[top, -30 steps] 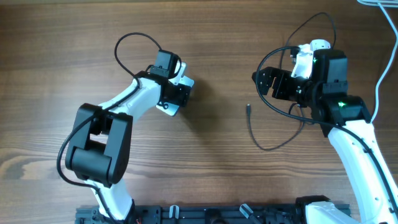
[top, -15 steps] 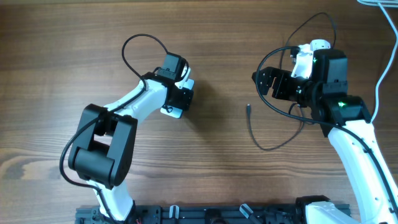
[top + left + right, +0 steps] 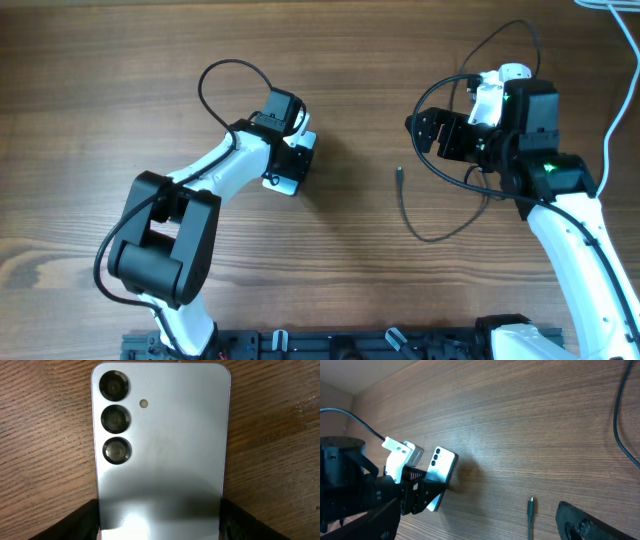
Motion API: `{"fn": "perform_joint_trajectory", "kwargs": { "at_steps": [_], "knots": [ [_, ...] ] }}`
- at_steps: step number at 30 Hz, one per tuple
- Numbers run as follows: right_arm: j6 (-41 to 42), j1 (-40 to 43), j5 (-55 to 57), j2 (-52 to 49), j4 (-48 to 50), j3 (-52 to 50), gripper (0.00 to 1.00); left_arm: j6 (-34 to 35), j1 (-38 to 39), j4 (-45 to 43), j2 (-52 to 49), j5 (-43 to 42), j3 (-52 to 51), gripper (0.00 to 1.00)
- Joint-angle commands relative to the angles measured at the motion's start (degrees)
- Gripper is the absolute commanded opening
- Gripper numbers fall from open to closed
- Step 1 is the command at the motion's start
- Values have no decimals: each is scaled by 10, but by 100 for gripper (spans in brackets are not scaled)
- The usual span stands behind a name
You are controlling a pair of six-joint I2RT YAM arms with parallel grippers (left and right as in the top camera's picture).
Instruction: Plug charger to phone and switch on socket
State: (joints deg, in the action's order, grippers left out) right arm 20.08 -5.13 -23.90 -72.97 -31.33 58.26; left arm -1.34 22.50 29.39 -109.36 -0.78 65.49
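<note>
My left gripper (image 3: pixel 296 160) is shut on the phone (image 3: pixel 284 183) at its lower end. The phone's pale blue-grey back with three lenses faces up in the left wrist view (image 3: pixel 160 445), so the screen is hidden. In the right wrist view the phone (image 3: pixel 443 464) is tilted just above the wood. The charger's black connector tip (image 3: pixel 399 173) lies on the table, right of the phone, and its thin cable (image 3: pixel 430 236) curls away under my right arm. My right gripper (image 3: pixel 430 135) is open and empty, above and right of the tip (image 3: pixel 531 505). The socket is mostly hidden behind my right gripper.
A thick white cable (image 3: pixel 618 110) runs down the far right edge of the table. A black cable (image 3: pixel 619 425) crosses the wood at the right of the right wrist view. Bare wooden table (image 3: pixel 340 260) lies between the two arms.
My left gripper has carried the phone to the right and slightly nearer. The right arm and the charger cable have not moved.
</note>
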Motion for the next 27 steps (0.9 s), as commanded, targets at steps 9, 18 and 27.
{"fn": "perform_joint_trajectory", "kwargs": {
  "at_steps": [9,18,27],
  "knots": [
    [87,-2,17,-4,85,-2,100,18,4,0,92,-17,-10,72],
    [130,-99,-17,-166,115,-2,70,116,-43,3,92,23,-10,73],
    [174,-287,212,-244,6,179,73,246,-182,72,92,12,-10,39]
  ]
}}
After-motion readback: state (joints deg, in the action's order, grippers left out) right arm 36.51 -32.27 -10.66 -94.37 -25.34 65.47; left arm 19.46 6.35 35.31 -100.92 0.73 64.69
